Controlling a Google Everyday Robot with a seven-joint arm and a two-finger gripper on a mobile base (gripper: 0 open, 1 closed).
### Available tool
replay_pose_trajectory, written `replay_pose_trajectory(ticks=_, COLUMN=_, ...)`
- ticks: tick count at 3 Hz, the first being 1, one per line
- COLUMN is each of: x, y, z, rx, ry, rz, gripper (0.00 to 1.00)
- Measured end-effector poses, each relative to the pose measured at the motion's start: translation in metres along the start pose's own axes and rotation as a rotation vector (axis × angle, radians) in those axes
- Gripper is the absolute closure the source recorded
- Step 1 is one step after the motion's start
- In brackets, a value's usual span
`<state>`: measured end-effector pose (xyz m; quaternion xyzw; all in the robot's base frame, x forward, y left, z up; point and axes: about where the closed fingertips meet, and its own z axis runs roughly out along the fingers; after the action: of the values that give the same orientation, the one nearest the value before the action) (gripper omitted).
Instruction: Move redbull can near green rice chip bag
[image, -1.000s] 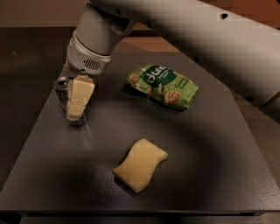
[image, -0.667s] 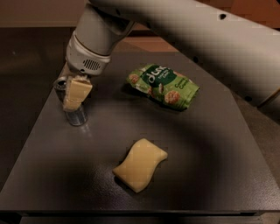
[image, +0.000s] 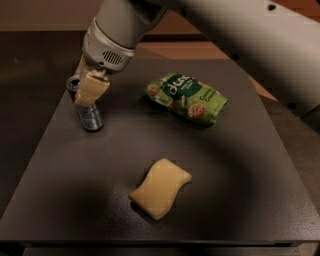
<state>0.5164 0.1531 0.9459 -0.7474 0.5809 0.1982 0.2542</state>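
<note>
The redbull can (image: 90, 116) is at the left of the dark table, tilted, with its shiny top (image: 74, 84) leaning left. My gripper (image: 85, 90) hangs from the white arm and is shut on the can's upper part, with one cream finger (image: 92, 89) across its front. The can's base seems to be just above the table. The green rice chip bag (image: 187, 98) lies flat to the right of the can, at the table's back middle, a good gap away from it.
A pale yellow wavy sponge (image: 160, 188) lies at the front middle of the table (image: 250, 190). The table's left edge is close to the can. The big white arm (image: 225, 30) crosses the top right, above the bag.
The gripper has risen a little and the can has come up with it, its base lifting from the table and shifting slightly. The bag and the sponge have not moved.
</note>
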Motion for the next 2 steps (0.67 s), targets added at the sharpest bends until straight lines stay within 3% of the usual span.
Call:
replay_pose_trajectory(ticks=1, x=0.016, y=-0.026, z=-0.023, rx=0.028, ry=0.023, rz=0.069, gripper=1.00)
replay_pose_trajectory(ticks=2, x=0.046, y=-0.048, z=-0.037, rx=0.027, ry=0.063, rz=0.142, gripper=1.00)
